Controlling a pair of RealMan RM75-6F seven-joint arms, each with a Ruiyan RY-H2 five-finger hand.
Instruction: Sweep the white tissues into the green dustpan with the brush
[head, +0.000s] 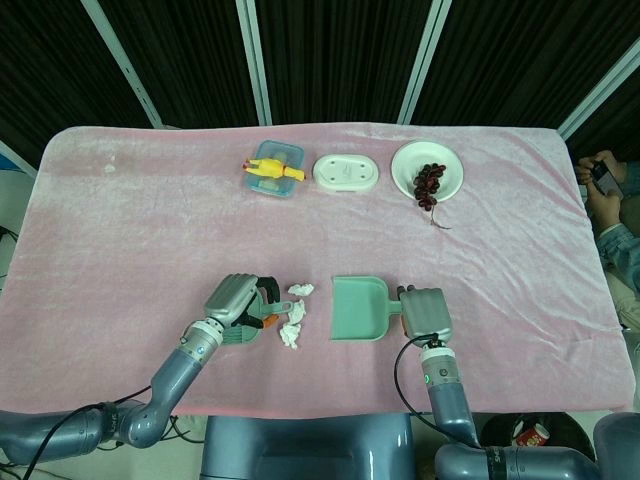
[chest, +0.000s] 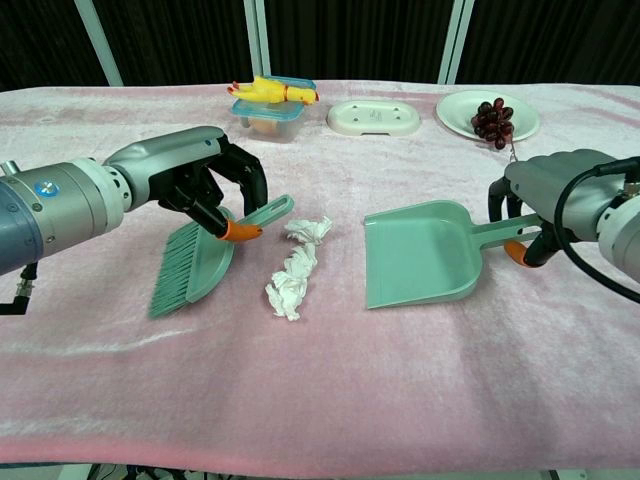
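A green brush (chest: 190, 265) stands on the pink cloth, bristles down, and my left hand (chest: 205, 175) grips its handle from above. Right of the bristles lie crumpled white tissues (chest: 292, 280), with a smaller piece (chest: 310, 228) just behind them. The green dustpan (chest: 420, 255) lies flat further right, its open mouth facing the tissues. My right hand (chest: 545, 190) holds the dustpan's handle. In the head view the left hand (head: 232, 298), tissues (head: 293, 325), dustpan (head: 360, 308) and right hand (head: 425, 312) line up near the front edge.
At the back of the table stand a blue container with a yellow rubber chicken (head: 272, 168), a white oval dish (head: 347, 172) and a white plate (head: 445, 158) of dark grapes. A seated person (head: 610, 200) is at the right edge.
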